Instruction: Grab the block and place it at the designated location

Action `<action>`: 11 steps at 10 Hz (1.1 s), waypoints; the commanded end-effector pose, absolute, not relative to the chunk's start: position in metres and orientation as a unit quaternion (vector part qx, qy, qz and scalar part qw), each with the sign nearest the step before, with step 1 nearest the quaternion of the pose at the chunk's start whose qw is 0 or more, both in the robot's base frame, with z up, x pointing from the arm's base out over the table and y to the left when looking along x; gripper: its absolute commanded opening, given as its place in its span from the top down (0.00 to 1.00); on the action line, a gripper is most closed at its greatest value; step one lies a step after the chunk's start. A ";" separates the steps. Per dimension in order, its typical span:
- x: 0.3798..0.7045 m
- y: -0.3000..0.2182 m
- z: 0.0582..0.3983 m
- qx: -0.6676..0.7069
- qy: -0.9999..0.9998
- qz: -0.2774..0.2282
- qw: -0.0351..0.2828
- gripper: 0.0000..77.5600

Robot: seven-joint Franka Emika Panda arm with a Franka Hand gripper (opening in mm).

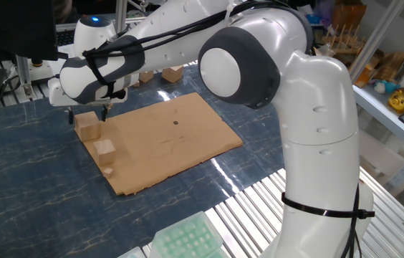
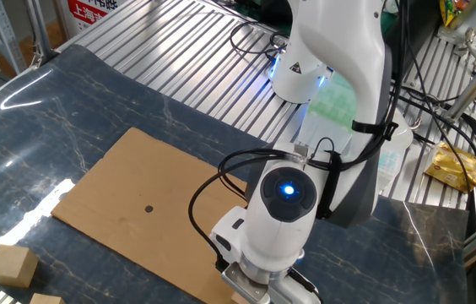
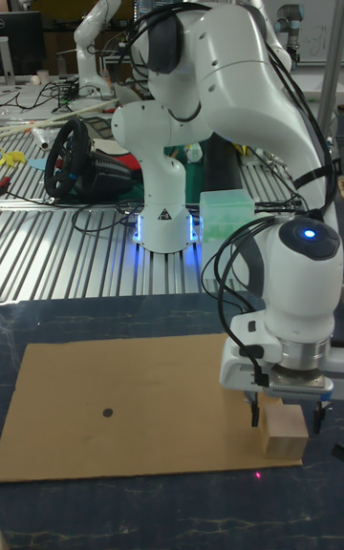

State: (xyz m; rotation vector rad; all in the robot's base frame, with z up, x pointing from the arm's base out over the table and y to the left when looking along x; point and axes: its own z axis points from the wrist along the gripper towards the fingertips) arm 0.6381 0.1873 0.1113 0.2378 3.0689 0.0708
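Gripper [image 3: 285,404]: fingers apart, straddling the block's top, not clamped.
Block [image 3: 286,420]: sat at the cardboard sheet's [image 1: 160,140] corner, well apart from the black dot [image 1: 175,122].
Risk: could have clipped a block edge or closed off-centre, twisting it.
Hidden: fingertip contact, behind the wrist.

Block [image 3: 285,419] pale matt wood; sheet [image 1: 160,139] matt brown cardboard; arm shell [image 1: 259,57] glossy white plastic; tabletop [image 1: 23,186] glossy blue marbled.
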 end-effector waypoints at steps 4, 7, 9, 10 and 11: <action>0.639 0.188 0.113 0.073 0.996 0.023 0.033 0.97; 0.639 0.188 0.113 0.073 0.996 0.023 0.033 0.97; 0.639 0.188 0.113 0.073 0.996 0.023 0.033 0.97; 0.640 0.191 0.155 0.098 0.995 0.019 0.018 0.97; 0.639 0.190 0.159 0.101 0.995 0.019 0.017 0.97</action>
